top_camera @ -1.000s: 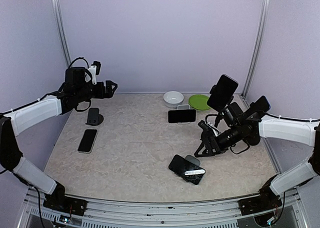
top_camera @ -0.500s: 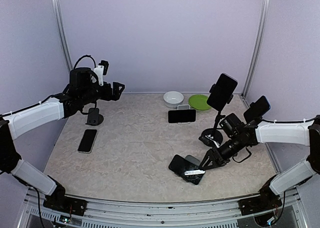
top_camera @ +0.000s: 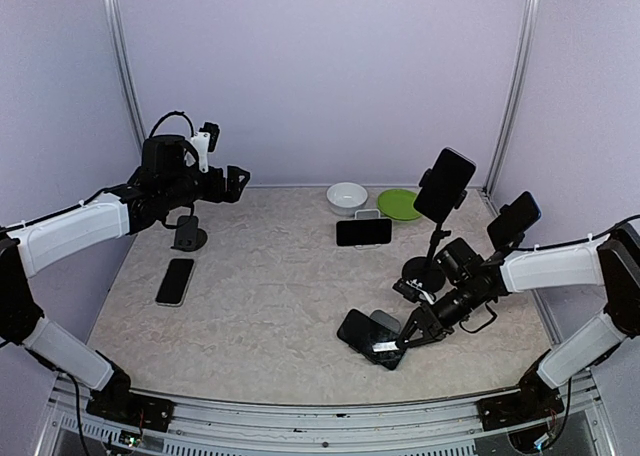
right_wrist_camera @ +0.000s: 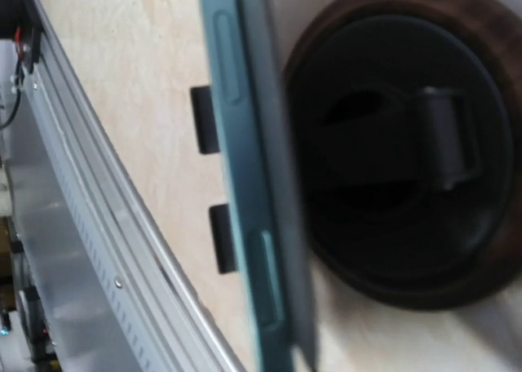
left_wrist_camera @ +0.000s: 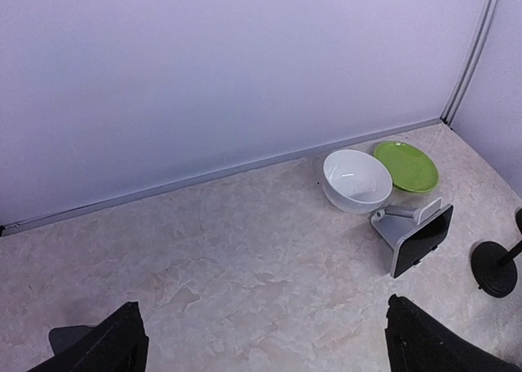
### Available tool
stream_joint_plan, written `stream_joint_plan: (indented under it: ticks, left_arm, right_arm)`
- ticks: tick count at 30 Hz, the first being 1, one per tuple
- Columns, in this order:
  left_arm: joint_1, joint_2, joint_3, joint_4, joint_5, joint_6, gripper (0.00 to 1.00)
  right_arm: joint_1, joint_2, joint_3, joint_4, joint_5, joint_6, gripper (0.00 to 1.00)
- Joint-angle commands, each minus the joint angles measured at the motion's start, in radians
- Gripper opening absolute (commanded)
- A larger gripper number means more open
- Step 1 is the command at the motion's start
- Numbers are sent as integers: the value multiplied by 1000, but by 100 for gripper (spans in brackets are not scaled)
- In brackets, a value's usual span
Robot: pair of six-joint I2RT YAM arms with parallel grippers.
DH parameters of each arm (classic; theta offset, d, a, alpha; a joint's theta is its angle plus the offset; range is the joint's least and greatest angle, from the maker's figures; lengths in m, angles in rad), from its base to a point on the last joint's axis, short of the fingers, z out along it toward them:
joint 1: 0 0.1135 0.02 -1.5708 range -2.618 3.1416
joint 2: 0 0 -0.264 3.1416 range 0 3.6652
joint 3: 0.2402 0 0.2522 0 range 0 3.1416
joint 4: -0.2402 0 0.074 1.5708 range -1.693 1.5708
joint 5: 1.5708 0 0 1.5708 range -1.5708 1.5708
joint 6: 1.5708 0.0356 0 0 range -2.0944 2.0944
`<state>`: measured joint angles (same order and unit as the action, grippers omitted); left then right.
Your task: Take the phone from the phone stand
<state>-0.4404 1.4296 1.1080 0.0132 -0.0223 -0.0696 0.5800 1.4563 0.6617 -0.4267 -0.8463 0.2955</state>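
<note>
Okay, my right gripper [top_camera: 405, 334] is down low on the bench [top_camera: 270, 286], right of centre toward the near edge, its tip up against the right end of the dark phone [top_camera: 366, 337]. That phone rests tilted on the low stand [top_camera: 386, 320], not lifted off.

The right wrist view is very close and blurred. It shows the dark phone's teal side edge running top to bottom and the low stand's round dark base just right of it. Two small black tabs sit on the phone's left side. I can't tell if those tabs are my fingers or stand parts. This gripper is mostly closed and still closing, but I can't tell whether it has hold of anything.

My left gripper [top_camera: 236, 180] hangs in the air over the far-left corner, fingers [left_wrist_camera: 110, 346] spread wide with nothing between them. Near the left edge sits a small black stand [top_camera: 187, 234], with a flat phone [top_camera: 176, 281] lying on the bench on its near side.

At the far edge, right of centre, a white bowl [top_camera: 347, 195] and a green plate [top_camera: 399, 204] sit side by side. Just nearer than them is a landscape phone [top_camera: 363, 232] on a grey stand [left_wrist_camera: 400, 225].

Toward the right edge a pole stand [top_camera: 422, 273] holds a high phone [top_camera: 446, 185]. Another raised phone [top_camera: 514, 219] is by the right edge, its mount hidden behind my right arm.
</note>
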Motion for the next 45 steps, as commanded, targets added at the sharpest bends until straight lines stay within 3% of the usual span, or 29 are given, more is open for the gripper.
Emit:
stream_joint_plan:
  ticks: [1, 4, 10, 23, 29, 37, 45]
  left_arm:
    - [-12, -6, 27, -10, 6, 1, 99]
    - [-13, -12, 22, -13, -1, -7, 99]
    - [-15, -7, 21, -33, -39, -32, 99]
    - [-14, -13, 5, -27, -74, -49, 99]
    - [2, -26, -7, -41, -136, -141, 99]
    - [29, -87, -91, 70, -100, -264, 99]
    - [35, -152, -147, 95, -19, -353, 99]
  right_arm:
    - [14, 18, -32, 90, -55, 34, 21]
    - [20, 12, -46, 125, -59, 65, 10]
    - [28, -13, -97, 239, -52, 154, 0]
    - [140, 88, -57, 515, 1, 330, 0]
    - [141, -4, -69, 484, 97, 346, 0]
    - [139, -124, -68, 395, 182, 325, 0]
    - [142, -252, -73, 487, 220, 355, 0]
